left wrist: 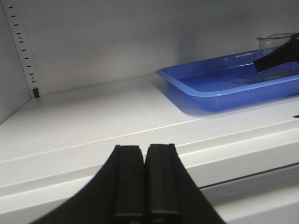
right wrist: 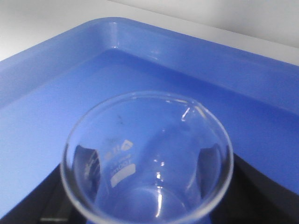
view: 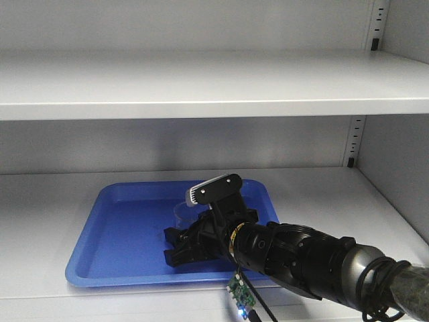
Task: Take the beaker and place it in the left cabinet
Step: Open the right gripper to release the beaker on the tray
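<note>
So the small clear glass beaker (right wrist: pixel 147 158) with the flared rim sits between the fingers of the right arm's black gripper (view: pixel 184 245), inside the blue rectangular plastic tray (view: pixel 114 235) on the lower shelf (view: pixel 53 201) of the light-grey metal cabinet (view: pixel 201 84). The beaker is upright, long axis vertical, open mouth pointing up, with its pour spout toward the tray's left end. The right wrist view looks straight down into it, with a dark finger on each side of the glass, so the gripper looks clenched on it. I can't tell if the base touches the tray floor. The left gripper (left wrist: pixel 145 186) hangs by the shelf's front edge, well left of the tray, pressed together and holding nothing.
</note>
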Robot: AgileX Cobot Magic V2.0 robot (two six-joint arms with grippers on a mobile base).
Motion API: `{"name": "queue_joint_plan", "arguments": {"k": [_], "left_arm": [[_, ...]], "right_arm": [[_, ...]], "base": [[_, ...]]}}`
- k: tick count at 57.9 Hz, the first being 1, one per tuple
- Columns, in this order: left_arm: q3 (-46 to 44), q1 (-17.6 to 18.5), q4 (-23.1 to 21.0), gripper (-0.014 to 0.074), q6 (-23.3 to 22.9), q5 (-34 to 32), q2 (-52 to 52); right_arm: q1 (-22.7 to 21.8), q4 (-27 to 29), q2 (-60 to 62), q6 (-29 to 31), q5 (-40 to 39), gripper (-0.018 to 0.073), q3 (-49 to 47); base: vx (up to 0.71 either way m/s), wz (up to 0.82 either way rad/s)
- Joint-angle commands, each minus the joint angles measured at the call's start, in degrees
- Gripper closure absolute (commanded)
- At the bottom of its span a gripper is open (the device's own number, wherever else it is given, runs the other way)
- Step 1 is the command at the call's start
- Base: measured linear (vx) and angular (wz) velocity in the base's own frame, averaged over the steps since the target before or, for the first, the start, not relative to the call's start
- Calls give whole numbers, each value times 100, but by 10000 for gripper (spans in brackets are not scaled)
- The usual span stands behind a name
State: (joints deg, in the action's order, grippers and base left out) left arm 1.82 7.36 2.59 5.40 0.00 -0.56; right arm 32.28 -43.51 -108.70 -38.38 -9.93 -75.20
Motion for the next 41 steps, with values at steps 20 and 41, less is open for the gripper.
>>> {"name": "queue_joint_plan", "arguments": {"k": [20,41], "left_arm": [[90,3,-18,595,-15,-428,-106],[90,3,-18,595,-15,-428,-106]], "right_arm": [[-20,13,663,-31,-312,-169,-150],[-20,1,1222,-31,-287,-73,-150]], "base": [[0,0],[0,0]]}}
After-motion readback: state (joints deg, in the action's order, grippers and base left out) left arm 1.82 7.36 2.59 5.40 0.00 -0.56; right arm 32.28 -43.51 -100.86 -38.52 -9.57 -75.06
